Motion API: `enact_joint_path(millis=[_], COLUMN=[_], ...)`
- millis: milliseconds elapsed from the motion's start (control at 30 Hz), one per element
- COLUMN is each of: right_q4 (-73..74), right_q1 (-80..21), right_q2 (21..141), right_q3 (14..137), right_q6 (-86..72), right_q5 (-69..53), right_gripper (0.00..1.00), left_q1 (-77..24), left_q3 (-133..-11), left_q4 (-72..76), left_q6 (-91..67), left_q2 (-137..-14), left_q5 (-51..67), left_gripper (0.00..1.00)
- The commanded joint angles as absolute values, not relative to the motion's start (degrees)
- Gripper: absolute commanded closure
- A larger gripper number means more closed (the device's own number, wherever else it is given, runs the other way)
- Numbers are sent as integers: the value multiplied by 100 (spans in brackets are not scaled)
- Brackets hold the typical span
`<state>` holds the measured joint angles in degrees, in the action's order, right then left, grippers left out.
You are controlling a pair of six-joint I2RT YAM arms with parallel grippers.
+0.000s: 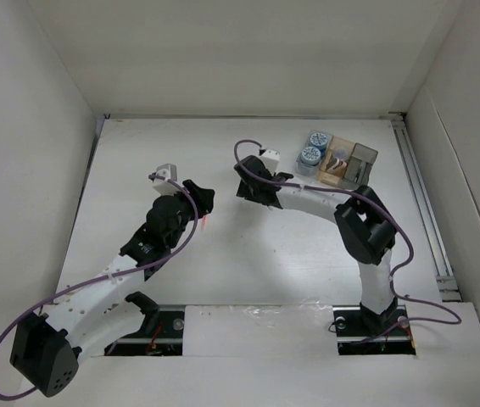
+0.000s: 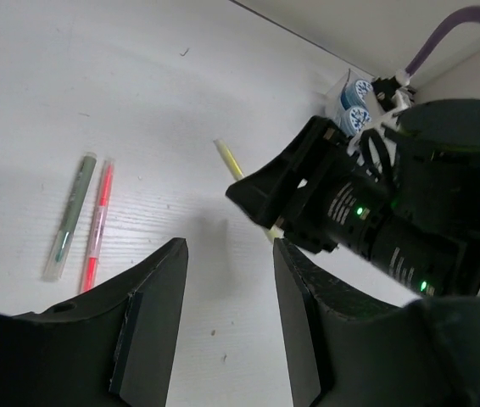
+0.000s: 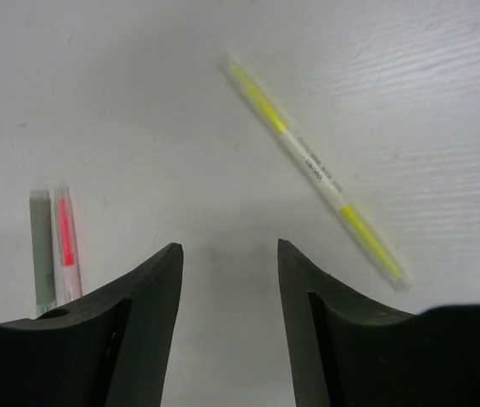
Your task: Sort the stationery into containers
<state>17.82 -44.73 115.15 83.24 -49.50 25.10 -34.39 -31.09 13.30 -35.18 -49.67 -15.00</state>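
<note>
Stationery split between boxes and tabletop. Containers sit far right, a cluster of joined square boxes. Two blue cylinders stand upright in the clear boxes on the cluster's left side, one nearer, one farther. Tan box next to them holds something pale, too small to name. Grey box at the right end: contents cannot be told.

Three pens lie loose mid-tabletop, well left of the containers. Yellow pen lies diagonal, under the tip of the right gripper and partly hidden under it in the left wrist view. Pink pen and dark pen lie side by side, parallel, left of the yellow one.

Right jaws spread, nothing between them. Left gripper well above bare tabletop near the pens, jaws spread, nothing between them.
</note>
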Motion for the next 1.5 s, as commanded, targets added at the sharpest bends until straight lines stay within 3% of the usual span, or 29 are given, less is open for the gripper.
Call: enact_joint_path(millis=[0,133,400,867,1033,1300,1467], right_q4=[1732,1802,1898,1775,1941,2065,2197], right_q1=[-3886,-3384,-2963,-2777,-2909,-3023,-3138], right_q2=[11250,11531,11672,11672,11733,11944,12059], right_q3=[8236,8323,8508,8191,8208,8446,8508], right_q6=[-4668,-4334,-4228,-4228,-4228,-4228,-4228], right_q5=[2638,1908,1145,571,922,1178,1370], right_gripper=[45,35,30,33,47,78,87], left_q1=[-3437,-3437,-3437,-3437,-3437,-3437,-3437], left_q3=[-3094,-3094,-3094,-3041,-3041,-3041,-3041], left_q4=[1521,1521,1573,1626,1626,1626,1626], left_q6=[-3498,-3498,-3498,-3498,-3498,-3498,-3498], left_q2=[-4948,-5010,-5115,-5115,-5115,-5115,-5115], left_q5=[-1389,-1389,-1336,-1336,-1336,-1283,-1283], left_gripper=[58,58,58,59,59,59,59])
